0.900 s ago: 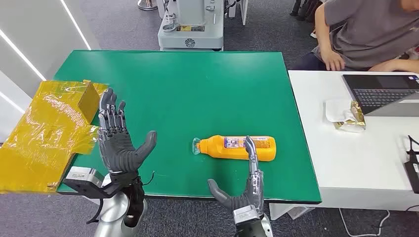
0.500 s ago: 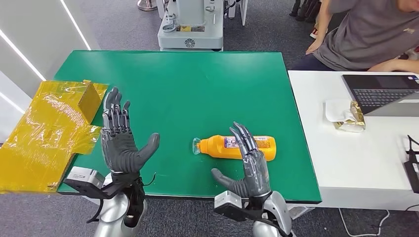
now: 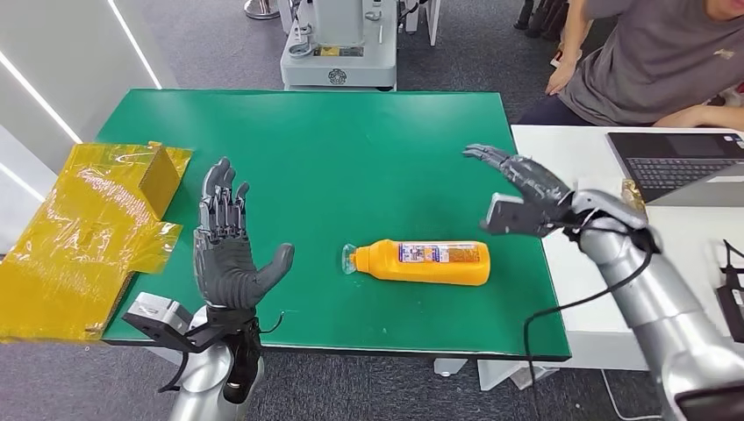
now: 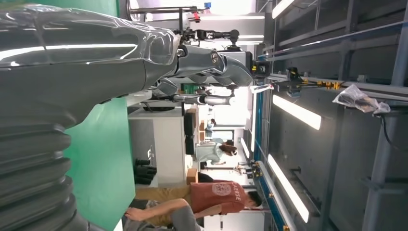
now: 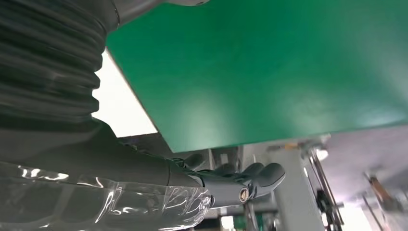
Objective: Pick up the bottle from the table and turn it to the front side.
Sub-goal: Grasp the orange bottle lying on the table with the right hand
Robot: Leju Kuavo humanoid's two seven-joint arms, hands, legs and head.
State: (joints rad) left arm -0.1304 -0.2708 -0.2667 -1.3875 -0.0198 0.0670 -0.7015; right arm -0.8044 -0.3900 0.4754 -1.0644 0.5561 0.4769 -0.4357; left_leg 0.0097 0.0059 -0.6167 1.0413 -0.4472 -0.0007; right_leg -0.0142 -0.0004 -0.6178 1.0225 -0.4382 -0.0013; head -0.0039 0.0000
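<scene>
An orange bottle [image 3: 425, 262] with a white and blue label lies on its side on the green table [image 3: 325, 149], its clear cap pointing toward my left. My right hand [image 3: 518, 189] hangs in the air above the table's right edge, up and to the right of the bottle, fingers spread, holding nothing. The same hand [image 5: 226, 180] appears in the right wrist view over the green surface. My left hand [image 3: 226, 250] is raised near the table's front left, fingers pointing up, empty, well left of the bottle; the left wrist view shows its fingers [image 4: 211, 60].
A yellow cellophane sheet with a small box [image 3: 92, 228] lies at the table's left edge. A white table [image 3: 632, 281] on the right carries a laptop [image 3: 680, 167] and a wrapped item [image 3: 627, 210]. A person [image 3: 658, 61] sits behind it. A grey machine [image 3: 338, 53] stands beyond the table.
My right hand has swung from the table's front edge, below the bottle, up and out to the right edge, now above and right of it. My left hand has drifted slightly rightward.
</scene>
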